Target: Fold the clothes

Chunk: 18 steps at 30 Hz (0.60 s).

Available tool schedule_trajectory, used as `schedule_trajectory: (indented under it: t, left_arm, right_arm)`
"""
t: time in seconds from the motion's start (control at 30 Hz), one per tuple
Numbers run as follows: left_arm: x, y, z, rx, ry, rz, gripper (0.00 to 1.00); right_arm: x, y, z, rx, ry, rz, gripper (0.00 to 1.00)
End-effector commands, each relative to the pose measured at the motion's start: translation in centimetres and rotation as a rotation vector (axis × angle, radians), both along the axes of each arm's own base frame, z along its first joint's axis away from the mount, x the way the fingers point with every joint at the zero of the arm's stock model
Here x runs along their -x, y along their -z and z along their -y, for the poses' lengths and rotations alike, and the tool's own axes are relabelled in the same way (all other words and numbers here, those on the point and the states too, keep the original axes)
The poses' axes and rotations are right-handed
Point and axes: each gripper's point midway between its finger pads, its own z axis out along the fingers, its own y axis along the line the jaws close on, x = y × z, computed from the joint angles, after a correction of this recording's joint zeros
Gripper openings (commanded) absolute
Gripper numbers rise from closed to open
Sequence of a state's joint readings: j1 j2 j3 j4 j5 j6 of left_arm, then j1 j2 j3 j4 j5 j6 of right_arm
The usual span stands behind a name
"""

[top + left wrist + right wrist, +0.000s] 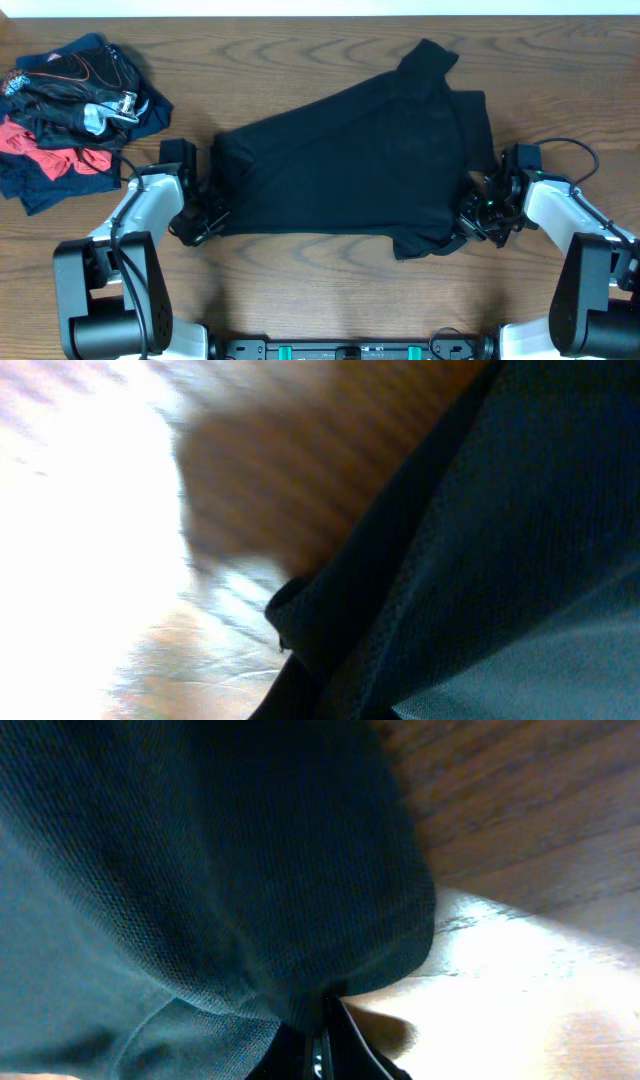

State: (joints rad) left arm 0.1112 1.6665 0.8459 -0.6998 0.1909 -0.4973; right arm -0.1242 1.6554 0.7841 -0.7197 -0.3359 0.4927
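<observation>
Left gripper (205,222), right gripper (472,218): jaws pinched shut on opposite edges of black T-shirt (350,165) spread on counter (320,290).

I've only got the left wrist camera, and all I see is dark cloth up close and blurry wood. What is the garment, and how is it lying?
Observer: It's a black T-shirt, spread across the middle of the table, with its sleeves towards the right arm's side.
Operator: Where is the other arm?
Observer: The right pincer is shut on a fold at the shirt's opposite edge, by the nearer sleeve.
Operator: Is anything else on the table?
Observer: A pile of other clothes, black, red and navy, lies at the far left corner, apart from the shirt.
</observation>
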Motion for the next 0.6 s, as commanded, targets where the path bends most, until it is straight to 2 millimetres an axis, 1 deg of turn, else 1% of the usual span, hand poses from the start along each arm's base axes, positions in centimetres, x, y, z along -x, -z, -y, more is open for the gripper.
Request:
schedule_trajectory:
  t: [0.0, 0.17, 0.33, 0.43, 0.53, 0.57]
  left_arm:
    - [2.3, 1.1, -1.7, -0.061, -0.033, -0.084, 0.06]
    - [3.4, 0.9, -1.7, -0.054, -0.035, -0.127, 0.06]
    - [4.3, 0.7, -1.0, -0.019, -0.037, -0.166, 0.06]
    - [4.3, 0.7, -1.0, -0.016, -0.041, -0.16, 0.06]
    - [3.6, 0.6, -1.0, -0.018, -0.042, -0.126, 0.06]
    - [3.4, 0.5, -1.0, -0.019, -0.042, -0.117, 0.08]
  right_arm:
    - [3.7, 3.1, 3.4, 0.162, 0.01, -0.147, 0.01]
    - [3.8, 3.1, 3.9, 0.159, 0.037, -0.152, 0.01]
    - [4.1, 3.0, 4.3, 0.156, 0.056, -0.163, 0.01]
    - [4.1, 2.9, 4.3, 0.156, 0.059, -0.161, 0.01]
    - [3.9, 2.8, 4.4, 0.157, 0.056, -0.151, 0.01]
    - [3.9, 2.8, 4.4, 0.157, 0.052, -0.148, 0.02]
